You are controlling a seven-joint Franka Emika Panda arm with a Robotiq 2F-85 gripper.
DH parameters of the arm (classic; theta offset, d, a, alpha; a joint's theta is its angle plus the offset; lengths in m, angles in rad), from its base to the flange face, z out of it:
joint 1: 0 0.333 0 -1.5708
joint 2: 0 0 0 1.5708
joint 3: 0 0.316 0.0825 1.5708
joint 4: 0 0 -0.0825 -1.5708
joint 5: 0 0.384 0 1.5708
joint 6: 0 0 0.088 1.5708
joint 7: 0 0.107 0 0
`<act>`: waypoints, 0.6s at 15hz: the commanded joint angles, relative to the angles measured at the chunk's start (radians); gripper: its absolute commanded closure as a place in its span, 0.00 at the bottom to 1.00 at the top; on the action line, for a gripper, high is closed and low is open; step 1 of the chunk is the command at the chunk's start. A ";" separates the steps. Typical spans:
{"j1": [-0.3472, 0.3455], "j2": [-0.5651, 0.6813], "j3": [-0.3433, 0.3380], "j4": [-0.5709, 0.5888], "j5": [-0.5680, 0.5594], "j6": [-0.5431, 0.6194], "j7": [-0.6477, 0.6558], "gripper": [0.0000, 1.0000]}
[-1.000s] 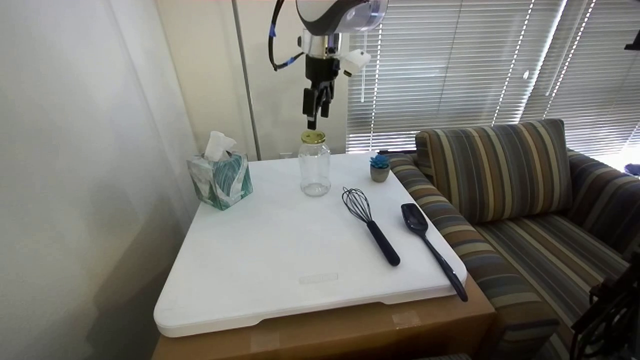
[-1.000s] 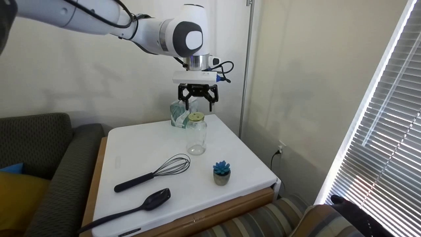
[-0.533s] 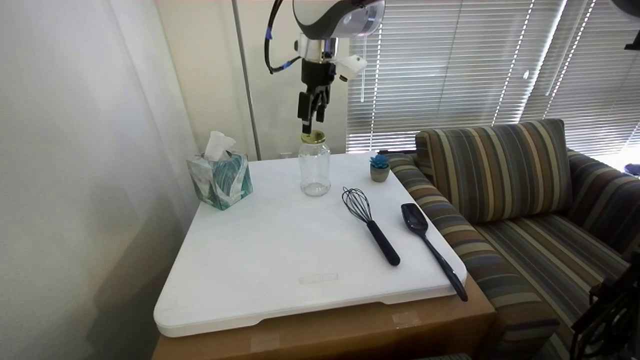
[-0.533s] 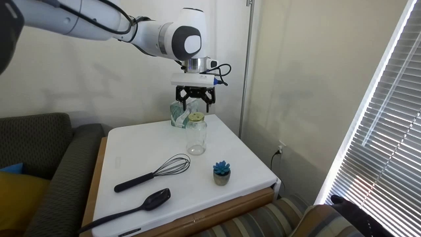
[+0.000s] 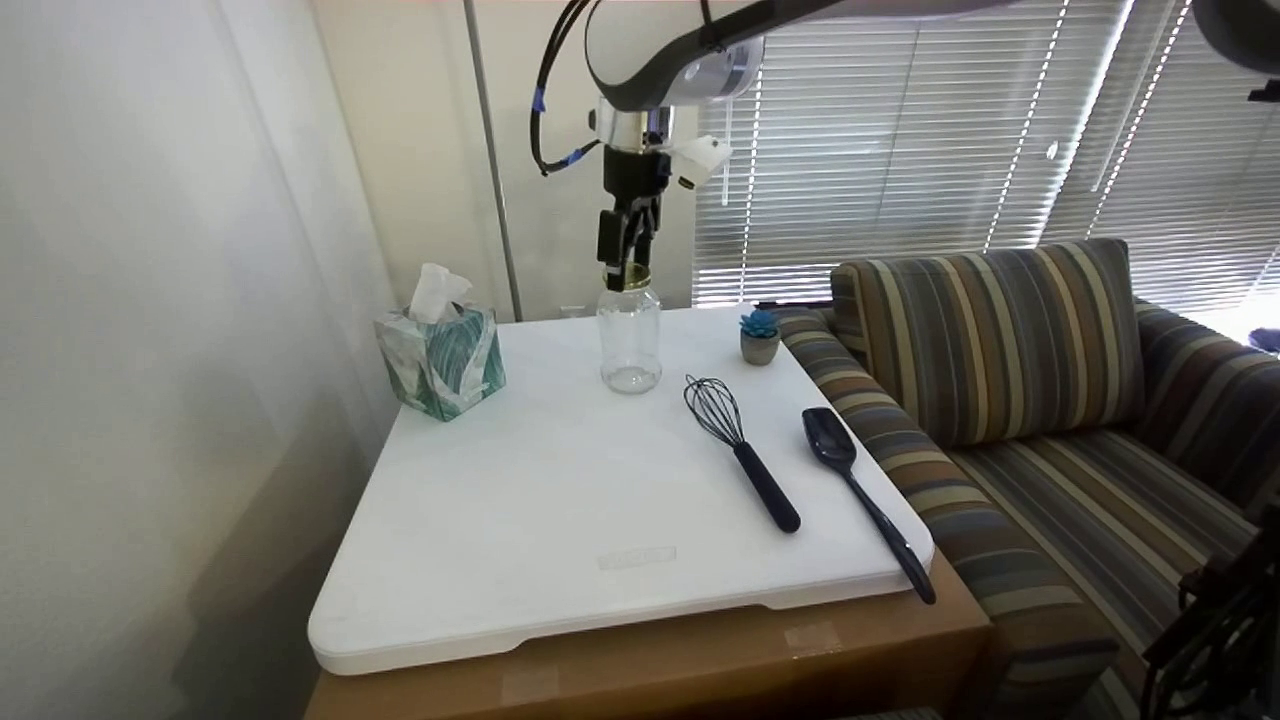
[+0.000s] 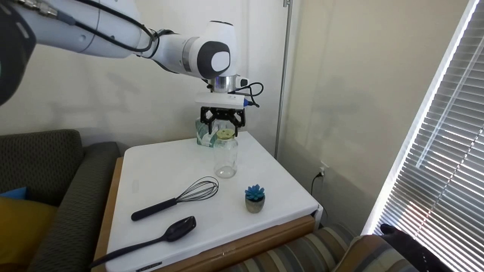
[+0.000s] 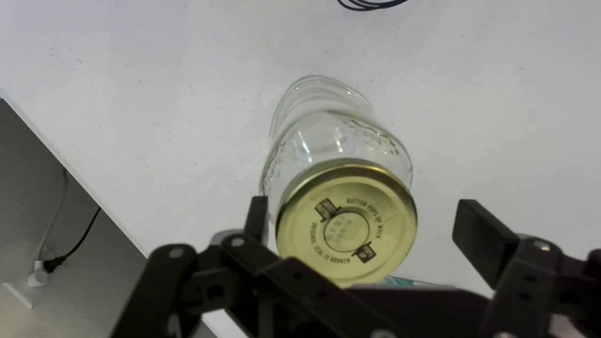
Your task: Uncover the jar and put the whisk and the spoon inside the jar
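One clear glass jar [image 6: 225,160], one gold lid [image 7: 347,230] on top, gripper [image 6: 223,132] spread wide and holding nothing

Jar's upright on a smooth white tabletop [image 5: 500,520], round printed lid between the jaws: one right beside it, the other clear. Single whisk [image 5: 742,447] near the jar, thin wire loops toward it, fat black handle away. Single spoon [image 5: 869,503], all black, with the whisk between it and the jar. Also one teal tissue box [image 5: 450,367] on one side of the jar, one potted blue succulent [image 5: 759,336] opposite.

Arm [image 6: 172,52] outstretched; jaws spread, pointing down
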 commanded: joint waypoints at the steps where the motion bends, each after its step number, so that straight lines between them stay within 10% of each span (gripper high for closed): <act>1: 0.000 0.030 0.005 0.045 0.005 -0.014 -0.002 0.00; 5: 0.001 0.027 0.002 0.045 0.003 -0.012 -0.002 0.00; 9: 0.001 0.026 0.000 0.049 0.001 -0.011 -0.002 0.41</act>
